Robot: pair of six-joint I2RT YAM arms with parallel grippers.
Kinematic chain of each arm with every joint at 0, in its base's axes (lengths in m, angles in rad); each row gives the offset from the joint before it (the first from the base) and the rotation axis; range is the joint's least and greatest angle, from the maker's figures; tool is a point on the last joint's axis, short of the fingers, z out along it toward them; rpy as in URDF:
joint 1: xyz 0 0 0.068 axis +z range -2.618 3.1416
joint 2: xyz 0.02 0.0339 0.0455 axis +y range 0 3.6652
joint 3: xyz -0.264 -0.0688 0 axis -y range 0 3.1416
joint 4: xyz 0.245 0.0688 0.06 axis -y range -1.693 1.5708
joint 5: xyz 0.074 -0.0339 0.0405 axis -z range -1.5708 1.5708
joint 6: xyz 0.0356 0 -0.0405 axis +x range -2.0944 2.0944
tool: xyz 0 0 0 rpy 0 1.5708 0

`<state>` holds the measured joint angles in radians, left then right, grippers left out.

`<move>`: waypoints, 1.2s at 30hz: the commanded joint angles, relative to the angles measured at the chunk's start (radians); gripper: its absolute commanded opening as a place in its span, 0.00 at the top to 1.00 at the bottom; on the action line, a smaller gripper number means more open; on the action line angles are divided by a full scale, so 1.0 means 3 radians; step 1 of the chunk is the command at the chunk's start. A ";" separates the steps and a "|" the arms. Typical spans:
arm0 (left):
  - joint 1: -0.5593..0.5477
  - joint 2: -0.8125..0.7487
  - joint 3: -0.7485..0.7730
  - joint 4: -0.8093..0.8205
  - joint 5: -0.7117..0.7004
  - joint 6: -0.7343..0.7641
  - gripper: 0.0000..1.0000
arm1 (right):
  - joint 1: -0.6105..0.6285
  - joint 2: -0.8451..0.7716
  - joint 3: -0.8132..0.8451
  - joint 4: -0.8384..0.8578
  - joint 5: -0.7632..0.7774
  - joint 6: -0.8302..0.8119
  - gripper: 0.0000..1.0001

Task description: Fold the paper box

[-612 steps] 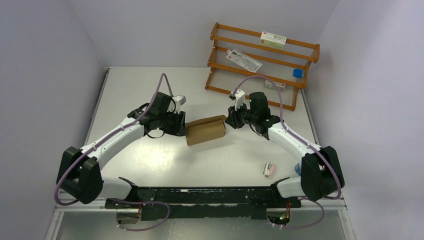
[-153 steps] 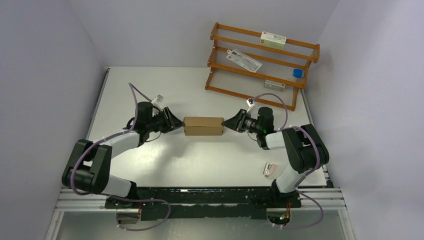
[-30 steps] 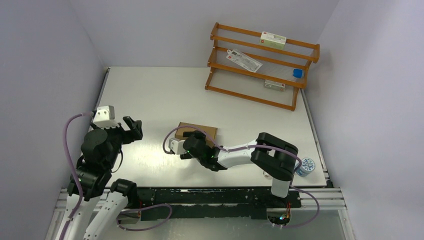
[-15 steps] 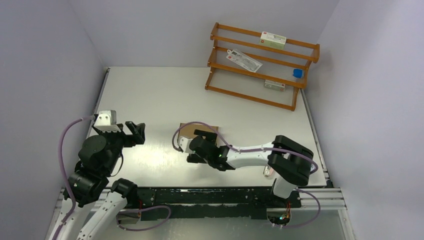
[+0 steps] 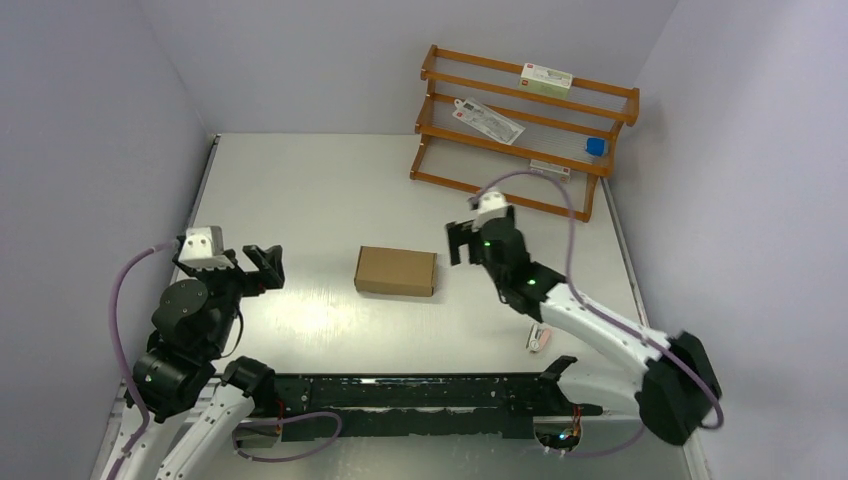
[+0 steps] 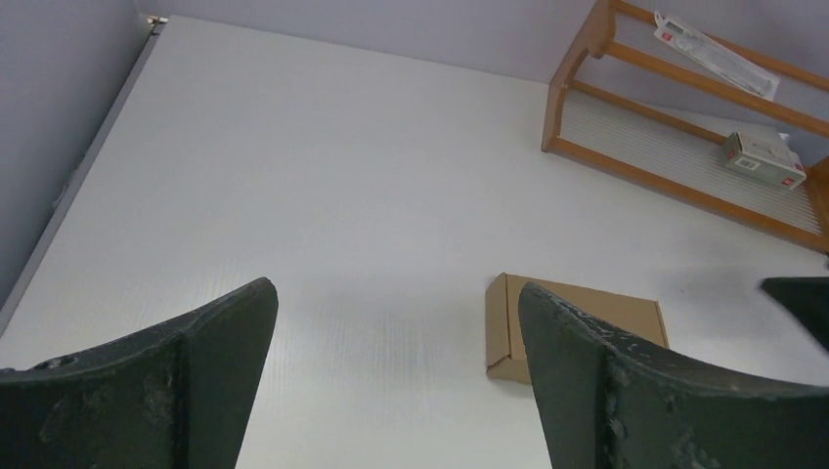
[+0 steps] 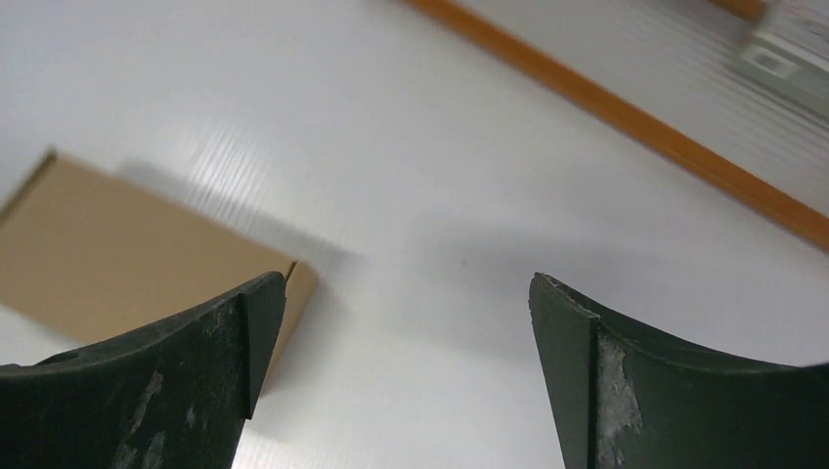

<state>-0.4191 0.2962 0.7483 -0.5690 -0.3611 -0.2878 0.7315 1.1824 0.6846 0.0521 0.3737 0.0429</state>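
Top external view gives you the paper box [image 5: 396, 271] as a closed brown carton lying flat on the white desk [image 5: 300, 190], near its middle. It sits between the two arms and touches neither.

Your left gripper [image 5: 260, 262] hangs over the left side of the desk, well apart from the box. Its jaws are spread wide with nothing between them. In the left wrist view you see bare desk between the two dark fingers [image 6: 196, 362], and the box [image 6: 577, 327] lies further off, just above the right-hand finger.

Your right gripper [image 5: 460, 242] is up off the desk, to the right of the box and near its far right corner. Its jaws are also spread wide and hold nothing. The right wrist view puts the box [image 7: 117, 264] at lower left, one corner partly behind the left-hand finger [image 7: 147, 381].

A wooden rack [image 5: 520, 130] stands at the far right of the desk. You can see a small white-green carton [image 5: 546, 78] on its top rail and a flat packet [image 5: 488, 118] on the rail below. A small pale object [image 5: 540, 338] lies on the desk beside the right arm; you cannot tell what it is.
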 commanded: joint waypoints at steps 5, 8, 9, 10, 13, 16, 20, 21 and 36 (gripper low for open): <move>-0.0009 -0.0240 -0.0003 0.0071 -0.0293 -0.0129 0.02 | -0.0441 -0.1284 -0.0218 -0.0671 0.0492 0.0972 0.00; -0.0012 -0.0397 0.0027 0.0066 -0.0075 -0.0109 0.02 | -0.0440 -0.1767 -0.0285 -0.0933 0.0541 0.1071 0.00; -0.0010 -0.0454 0.0020 0.0089 0.0000 -0.0079 0.02 | -0.0440 -0.1912 -0.0312 -0.1018 0.0562 0.1088 0.00; -0.0009 -0.0512 0.0009 0.0111 0.0052 -0.0047 0.02 | -0.0440 -0.2068 -0.0346 -0.1071 0.0552 0.1065 0.00; -0.0009 -0.0633 -0.0009 0.0142 0.0119 0.0030 0.02 | -0.0441 -0.2461 -0.0382 -0.1175 0.0401 0.1059 0.00; -0.0009 -0.0639 -0.0012 0.0142 0.0096 0.0043 0.02 | -0.0440 -0.2820 -0.0421 -0.1202 0.0314 0.1055 0.00; -0.0009 -0.0517 -0.0040 0.0134 0.0129 0.0038 0.02 | -0.0438 -0.3098 -0.0529 -0.1174 0.0425 0.1128 0.00; -0.0009 -0.0473 -0.0039 0.0133 0.0145 0.0041 0.02 | -0.0437 -0.3138 -0.0543 -0.1154 0.0435 0.1126 0.00; 0.0259 -0.0156 -0.0065 0.0191 0.0542 0.0120 0.02 | -0.0440 -0.3170 -0.0656 -0.0950 0.0334 0.0992 0.00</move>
<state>-0.3622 0.2474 0.7353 -0.5488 -0.2485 -0.2722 0.6029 0.2317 0.5007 -0.2718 0.4828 0.3557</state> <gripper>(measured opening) 0.977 0.997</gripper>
